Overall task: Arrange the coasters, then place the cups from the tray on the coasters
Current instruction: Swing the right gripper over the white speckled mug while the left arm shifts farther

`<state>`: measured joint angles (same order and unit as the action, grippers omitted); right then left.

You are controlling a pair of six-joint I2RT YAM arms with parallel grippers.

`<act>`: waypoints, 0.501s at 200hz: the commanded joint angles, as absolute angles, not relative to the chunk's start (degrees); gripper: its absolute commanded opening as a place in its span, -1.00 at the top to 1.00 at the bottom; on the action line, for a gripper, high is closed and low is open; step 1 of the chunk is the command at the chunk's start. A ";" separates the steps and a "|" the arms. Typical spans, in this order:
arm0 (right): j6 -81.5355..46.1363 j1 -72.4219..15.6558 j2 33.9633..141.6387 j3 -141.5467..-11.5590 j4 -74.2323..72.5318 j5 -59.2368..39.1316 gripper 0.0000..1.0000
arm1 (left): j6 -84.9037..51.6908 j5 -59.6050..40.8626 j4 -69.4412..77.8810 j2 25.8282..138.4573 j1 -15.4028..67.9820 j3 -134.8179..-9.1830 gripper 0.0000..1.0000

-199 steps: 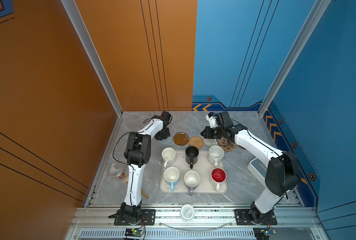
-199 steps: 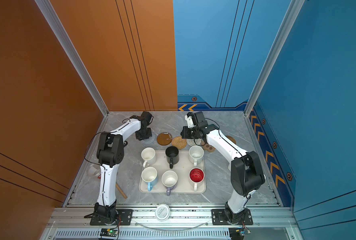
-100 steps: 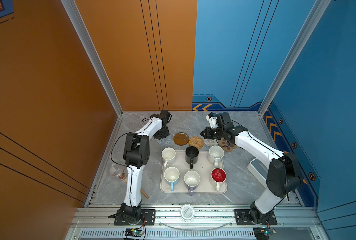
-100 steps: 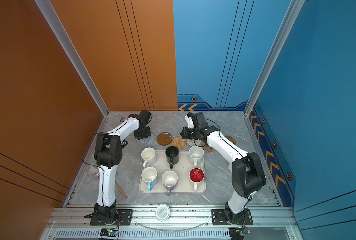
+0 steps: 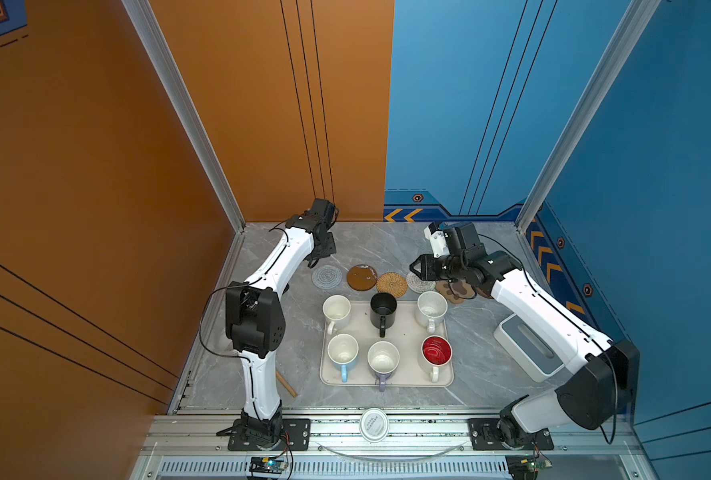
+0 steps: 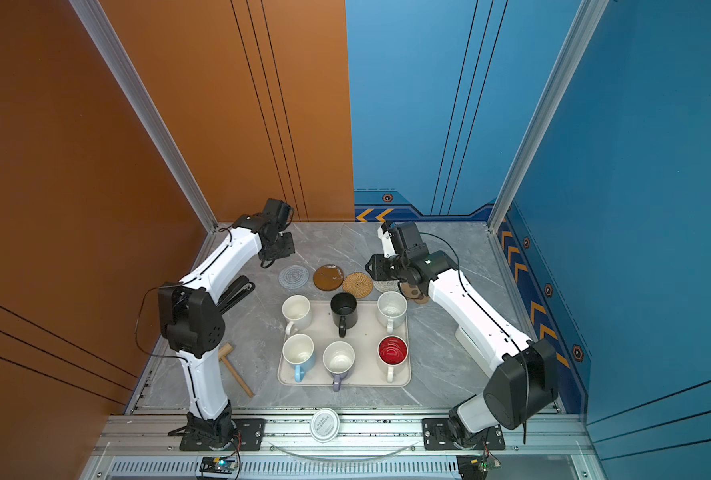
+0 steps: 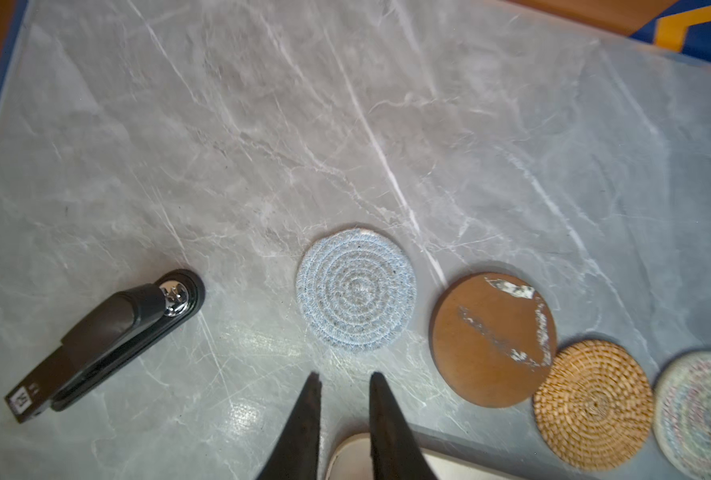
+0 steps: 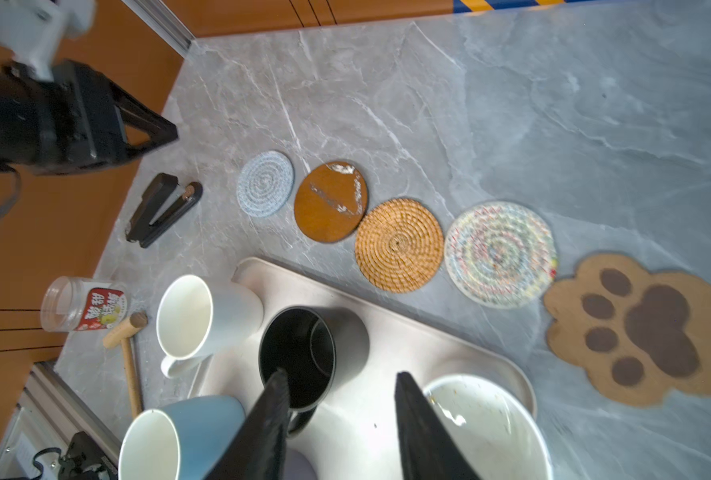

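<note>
- five coasters are lying in a row behind the tray (image 5: 408, 376): grey-blue one (image 7: 356, 289), brown disc (image 8: 331, 200), rattan one (image 8: 399, 245), whitish woven one (image 8: 500, 254), paw one (image 8: 640, 328). i'm not spotting the sixth for sure.
- all six cups (image 5: 383, 357) are sitting on the tray, so that whole half is waiting.
- my left pincer (image 7: 344, 380) is hanging barely parted and empty beside the grey-blue one; my right pincer (image 8: 341, 382) is spread, empty, hovering over the tray's far edge.
- the row is crowding that rim, with the rattan one seemingly touching both neighbours. plenty of bare surface (image 7: 345, 124) is lying behind; a black stapler (image 7: 104, 340) is sitting by my left arm.
</note>
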<state>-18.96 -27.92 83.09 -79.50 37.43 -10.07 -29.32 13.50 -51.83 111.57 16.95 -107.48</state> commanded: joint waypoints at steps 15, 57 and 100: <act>-19.99 -31.59 77.07 -76.55 53.08 2.84 -0.06 | -26.65 12.67 -47.49 104.20 21.07 -104.49 0.40; -26.12 -35.77 72.59 -70.78 57.16 6.75 -0.15 | -25.31 5.28 -36.52 96.68 26.47 -94.77 0.04; -31.28 -39.36 73.75 -66.53 57.57 7.21 -0.22 | -25.63 -0.20 -26.12 87.70 30.04 -83.62 -0.17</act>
